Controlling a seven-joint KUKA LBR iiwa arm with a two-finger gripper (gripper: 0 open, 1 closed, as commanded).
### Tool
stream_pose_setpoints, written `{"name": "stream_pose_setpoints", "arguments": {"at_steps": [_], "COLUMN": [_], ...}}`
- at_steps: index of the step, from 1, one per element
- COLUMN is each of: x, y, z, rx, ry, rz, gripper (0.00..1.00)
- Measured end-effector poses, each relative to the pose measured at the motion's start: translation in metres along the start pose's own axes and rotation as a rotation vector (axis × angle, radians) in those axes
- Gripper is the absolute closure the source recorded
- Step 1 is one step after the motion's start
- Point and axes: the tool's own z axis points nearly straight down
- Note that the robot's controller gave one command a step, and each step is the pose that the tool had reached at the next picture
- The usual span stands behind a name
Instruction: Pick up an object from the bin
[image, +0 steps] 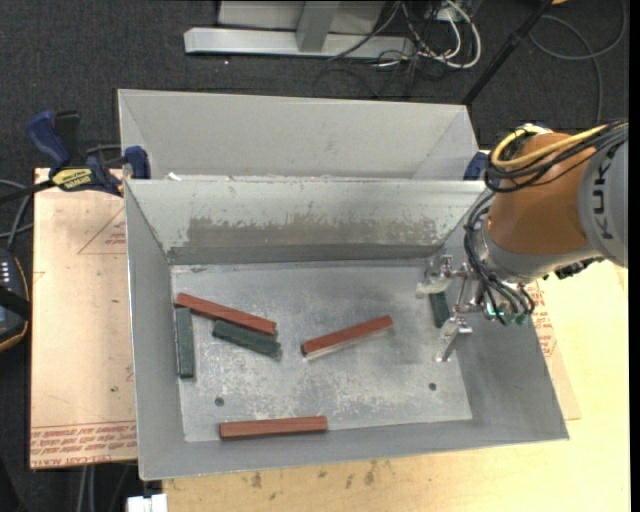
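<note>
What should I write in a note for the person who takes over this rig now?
Gripper: at the bin's right side. A dark green piece shows at it; grip unclear.
Bin: three red bars, at left, middle and front; two green bars at left.
Done: no pick confirmed.
Left: check the grip, lift one thing out.
</note>
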Motion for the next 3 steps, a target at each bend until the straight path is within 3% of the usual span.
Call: {"name": "stream_pose_setpoints", "arguments": {"at_steps": [1,2,3], "x": [-0.002,-0.031,-0.033], "y": [0.0,0.027,0.071], "z": [-0.004,0.017,0.057], "rx": [0.001,0.004,0.004], "ry": [-0.008,-0.015,-0.026], "rz": [-0.002,-0.046,-0.13], "gripper": [0.0,0.0,1.0]}}
